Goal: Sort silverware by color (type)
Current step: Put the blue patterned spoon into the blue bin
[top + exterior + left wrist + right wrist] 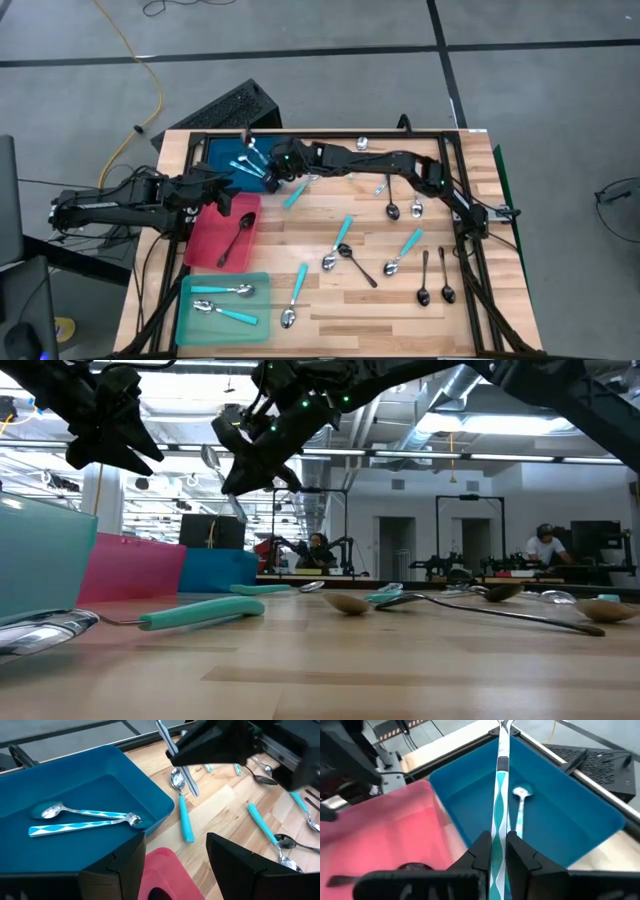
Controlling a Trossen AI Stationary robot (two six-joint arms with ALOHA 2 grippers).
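My right gripper (497, 857) is shut on a spoon with a turquoise-and-white patterned handle (500, 795) above the blue tray (570, 810). Two spoons of that kind (85, 819) lie in the blue tray (222, 152). My left gripper (175, 870) hangs open and empty over the far end of the red tray (205, 245), which holds a black spoon (237, 238). The teal tray (190, 325) holds two turquoise-handled spoons (224, 302). More turquoise, silver and black spoons lie loose on the wooden table (330, 300). My right gripper pinches the spoon's patterned handle (496, 837) between its two fingers. The fingers slant down toward the table's left. The spoon sticks out past the fingertips, its metal end (504, 740) farthest out. It is lifted clear above the blue tray, tilted in the low view (225, 485).
Loose on the table lie turquoise-handled spoons (343, 232) (298, 285), black ones (424, 280) and silver ones (392, 205). One turquoise-handled spoon (184, 815) lies just beside the blue tray. A black box (225, 108) sits beyond the far edge.
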